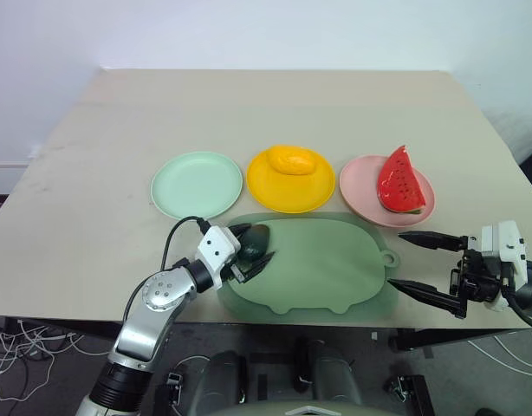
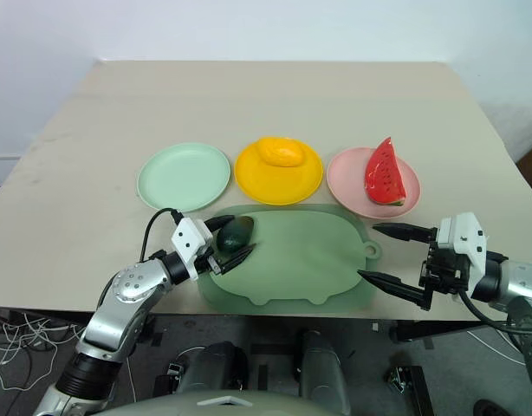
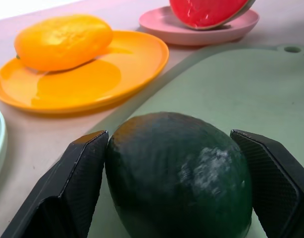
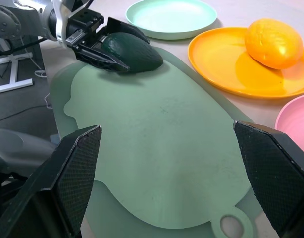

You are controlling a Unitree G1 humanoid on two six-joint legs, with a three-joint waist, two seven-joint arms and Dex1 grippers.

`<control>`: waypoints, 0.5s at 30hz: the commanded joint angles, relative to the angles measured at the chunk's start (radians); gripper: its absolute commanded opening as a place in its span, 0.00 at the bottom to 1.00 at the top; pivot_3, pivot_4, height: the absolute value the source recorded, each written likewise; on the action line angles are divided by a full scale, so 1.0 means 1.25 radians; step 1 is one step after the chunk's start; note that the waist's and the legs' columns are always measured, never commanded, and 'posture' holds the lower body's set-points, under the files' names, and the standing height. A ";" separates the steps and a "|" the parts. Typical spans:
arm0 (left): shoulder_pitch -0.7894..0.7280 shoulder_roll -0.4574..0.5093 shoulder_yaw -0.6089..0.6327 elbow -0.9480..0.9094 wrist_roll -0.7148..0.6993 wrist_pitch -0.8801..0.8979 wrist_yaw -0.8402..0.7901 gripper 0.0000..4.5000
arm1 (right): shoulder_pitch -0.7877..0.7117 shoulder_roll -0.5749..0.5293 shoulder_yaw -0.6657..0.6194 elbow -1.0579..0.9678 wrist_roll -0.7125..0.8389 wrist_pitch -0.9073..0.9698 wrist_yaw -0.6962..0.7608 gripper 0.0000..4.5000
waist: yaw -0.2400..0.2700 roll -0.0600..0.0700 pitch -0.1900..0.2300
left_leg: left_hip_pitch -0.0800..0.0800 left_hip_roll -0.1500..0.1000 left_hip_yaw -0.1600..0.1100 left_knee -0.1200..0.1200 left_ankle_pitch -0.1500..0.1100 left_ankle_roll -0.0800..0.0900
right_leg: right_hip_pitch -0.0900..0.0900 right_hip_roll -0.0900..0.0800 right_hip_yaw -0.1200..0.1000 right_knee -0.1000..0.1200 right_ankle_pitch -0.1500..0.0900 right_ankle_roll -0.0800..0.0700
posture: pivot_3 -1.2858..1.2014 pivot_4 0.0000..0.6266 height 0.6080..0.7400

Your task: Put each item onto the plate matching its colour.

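A dark green avocado (image 1: 254,242) lies at the far-left corner of the pale green board (image 1: 322,264). My left gripper (image 1: 254,245) is shut on the avocado, one finger (image 3: 68,198) on each side of it. The yellow mango (image 1: 292,160) rests on the yellow plate (image 1: 279,191). On the pink plate (image 1: 361,195) stands the red watermelon wedge (image 1: 400,180). Nothing lies on the mint green plate (image 1: 197,184), which sits just beyond the avocado. My right gripper (image 1: 415,263) hangs open off the board's right end, holding nothing.
The three plates stand in a row behind the board on a beige table (image 1: 275,113). The board's handle loop (image 1: 388,258) points toward my right gripper. The table's near edge runs just under the board. Cables lie on the floor at the left.
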 commanded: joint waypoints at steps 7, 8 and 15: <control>-0.013 -0.014 0.003 0.005 -0.011 -0.033 -0.007 0.72 | -0.011 -0.001 -0.012 -0.018 0.013 -0.011 -0.010 1.00 | 0.000 0.000 0.000 | 0.000 0.000 0.000 0.000 0.000 0.000 | 0.000 0.000 0.000 0.000 0.000 0.000 | 0.52 0.24 0.95; -0.015 -0.020 0.010 0.000 -0.026 -0.031 -0.008 0.72 | -0.012 -0.001 -0.011 -0.017 0.013 -0.011 -0.009 1.00 | 0.000 0.000 0.000 | 0.000 0.000 0.000 0.000 0.000 0.000 | 0.000 0.000 0.000 0.000 0.000 0.000 | 0.52 0.24 0.95; -0.105 -0.014 0.119 -0.014 -0.085 0.029 0.039 0.72 | -0.043 0.003 0.014 -0.013 0.018 -0.007 -0.013 1.00 | 0.000 0.000 0.000 | 0.000 0.000 0.000 0.000 0.000 0.000 | 0.000 0.000 0.000 0.000 0.000 0.000 | 0.52 0.24 0.95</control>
